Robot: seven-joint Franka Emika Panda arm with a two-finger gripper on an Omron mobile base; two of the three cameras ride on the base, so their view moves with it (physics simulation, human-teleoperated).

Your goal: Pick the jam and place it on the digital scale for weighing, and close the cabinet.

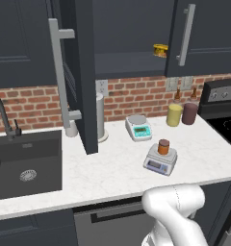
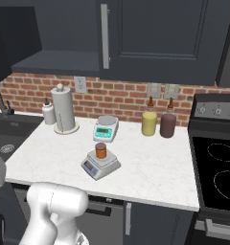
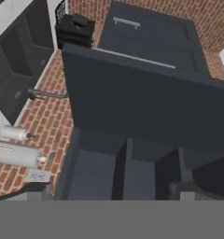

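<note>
Orange-brown cylindrical jam (image 1: 163,146) on square silver digital scale (image 1: 160,160)

No text, label or number can be read anywhere; the display of the digital scale (image 1: 159,166) is too small to make out.

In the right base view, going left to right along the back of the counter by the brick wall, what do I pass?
Small white bottle → paper towel roll → white scale → pale yellow canister → dark maroon canister → stove.
</note>
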